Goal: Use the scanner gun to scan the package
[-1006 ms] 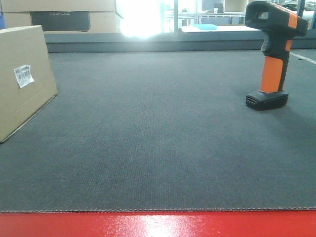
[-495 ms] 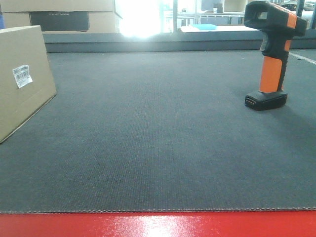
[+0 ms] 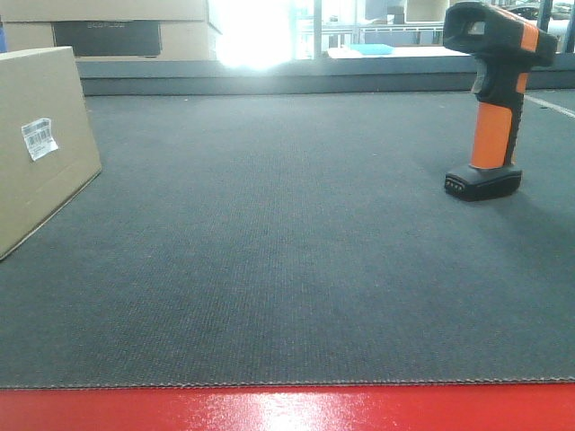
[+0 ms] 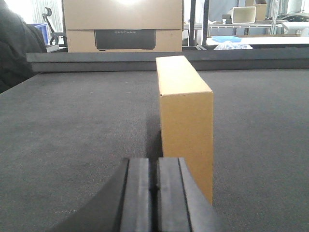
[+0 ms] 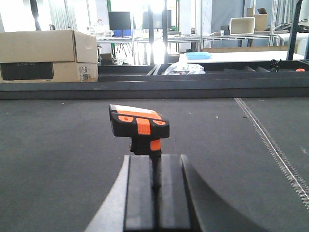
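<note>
Front view: package (image 3: 40, 144) far left shows its barcode sticker (image 3: 39, 138), scanner gun (image 3: 492, 94) upper right; wrist views alone show left tool (image 4: 155, 186) and right tool (image 5: 155, 181) pressed closed, empty.

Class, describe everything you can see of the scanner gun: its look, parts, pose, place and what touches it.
The scanner gun is pistol-shaped and looks like hard plastic: a black head with an orange top, an orange handle and a flat black foot. It stands upright on its foot on the dark grey mat, at the right of the front view, far from the cardboard package. Only the mat touches it. In the right wrist view it stands just beyond the shut right gripper, which does not hold it.
</note>
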Available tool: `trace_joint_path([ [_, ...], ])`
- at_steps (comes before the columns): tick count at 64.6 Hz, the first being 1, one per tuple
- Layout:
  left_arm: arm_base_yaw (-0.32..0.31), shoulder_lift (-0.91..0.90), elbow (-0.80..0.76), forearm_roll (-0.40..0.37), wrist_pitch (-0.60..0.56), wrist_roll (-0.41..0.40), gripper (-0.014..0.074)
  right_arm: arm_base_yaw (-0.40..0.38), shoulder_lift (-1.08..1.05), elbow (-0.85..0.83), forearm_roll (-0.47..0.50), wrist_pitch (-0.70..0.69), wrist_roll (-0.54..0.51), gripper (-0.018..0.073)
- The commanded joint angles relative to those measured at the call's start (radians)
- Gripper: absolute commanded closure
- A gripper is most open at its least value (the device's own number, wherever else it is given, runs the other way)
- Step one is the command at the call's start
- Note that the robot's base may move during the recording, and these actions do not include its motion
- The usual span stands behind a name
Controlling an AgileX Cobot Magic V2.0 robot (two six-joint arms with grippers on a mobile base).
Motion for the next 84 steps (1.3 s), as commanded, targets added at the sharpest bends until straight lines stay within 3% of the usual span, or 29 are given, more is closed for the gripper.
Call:
trace_joint_path([
  [1, 0.003, -0.006, -0.002, 0.006, -0.021, -0.001, 0.0707, -0.003, 0.0, 0.0, -0.011, -0.02, -0.006, 0.0725],
  [36, 0.003, -0.006, -0.002, 0.006, -0.021, -0.001, 0.0707, -0.003, 0.0, 0.004, -0.013, -0.039, -0.006, 0.0725],
  [44, 0.003, -0.006, -0.002, 0.006, -0.021, -0.001, 0.0707, -0.003, 0.0, 0.055, -0.112, -0.059, -0.002, 0.0725],
  [51, 0.003, -0.006, -0.002, 0.006, -0.021, -0.001, 0.0707, -0.003, -0.005, 0.139, -0.12, -0.101, -0.002, 0.0725],
  [67, 0.003, -0.006, -0.002, 0.006, -0.021, -0.001, 0.0707, -0.01, -0.162, 0.306, -0.084, -0.129, -0.002, 0.0725],
  [74, 0.003, -0.006, -0.002, 0.006, -0.021, -0.001, 0.0707, -0.053, -0.162, 0.308, -0.029, -0.099, 0.0, 0.0725],
  [84, 0.003, -0.006, -0.002, 0.006, -0.028, -0.001, 0.0707, -0.078, -0.162, 0.308, -0.038, -0.098, 0.0, 0.0725],
])
